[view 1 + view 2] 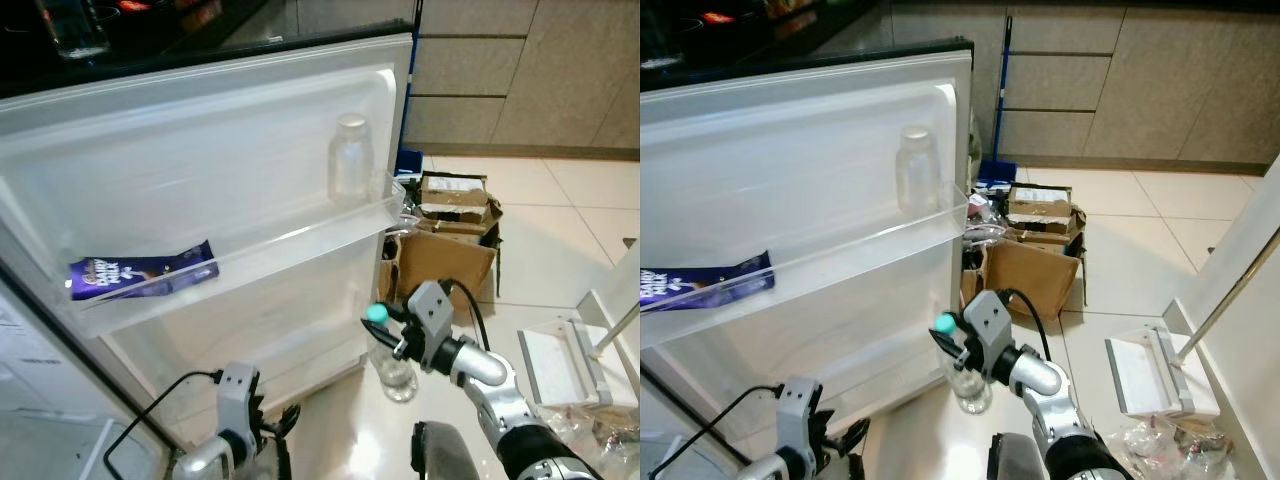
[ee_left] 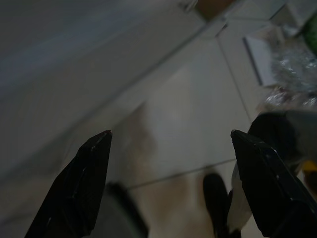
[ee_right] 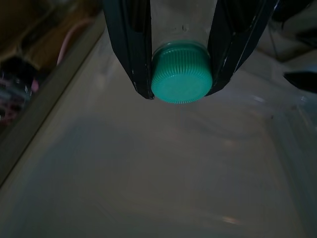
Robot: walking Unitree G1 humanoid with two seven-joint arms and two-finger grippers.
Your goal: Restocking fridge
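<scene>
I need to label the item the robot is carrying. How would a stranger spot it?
Find the open white fridge door. Below its shelf, the right gripper holds a clear plastic bottle. Its teal cap distinguishes it from the white-lidded jar on the shelf.

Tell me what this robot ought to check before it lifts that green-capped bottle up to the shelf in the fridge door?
1. Grip: the right gripper has its fingers closed on the neck of the clear plastic bottle with the teal cap. Ok.
2. Door: the white fridge door stands open. Ok.
3. Room on the clear door shelf: a bare stretch lies between the purple chocolate bar wrapper and the clear lidded jar. Ok.
4. Bottle height: it hangs below the shelf rim. Not ok yet.
5. Left gripper: open, low near the floor, away from the shelf. Ok.
6. Cap tightness: cannot tell.
</scene>
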